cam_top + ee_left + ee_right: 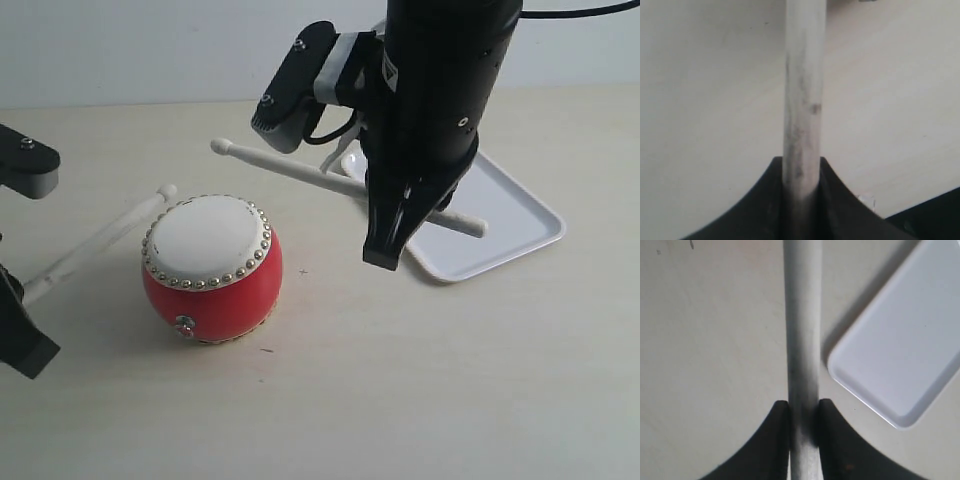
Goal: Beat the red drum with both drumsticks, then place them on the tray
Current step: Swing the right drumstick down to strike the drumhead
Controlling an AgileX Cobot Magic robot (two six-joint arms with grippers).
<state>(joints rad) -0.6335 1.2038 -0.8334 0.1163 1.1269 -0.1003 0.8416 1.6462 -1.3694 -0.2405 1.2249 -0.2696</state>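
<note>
The red drum point(212, 270) with its cream skin stands on the table, left of centre. My left gripper point(22, 300) is at the far left edge, shut on one drumstick point(95, 240), and that stick's rounded tip lies by the drum's left rim. In the left wrist view the stick point(804, 90) runs out from between the shut jaws of the gripper point(801, 165). My right gripper point(400, 225) is shut on the other drumstick point(300, 170), whose tip points left behind the drum and butt end hangs over the tray point(510, 215). The right wrist view shows the gripper point(804, 407), the stick point(802, 315) and the tray point(905, 340).
The white tray lies at the right, partly hidden by the right arm. A pale wall runs along the back of the beige table point(400, 400).
</note>
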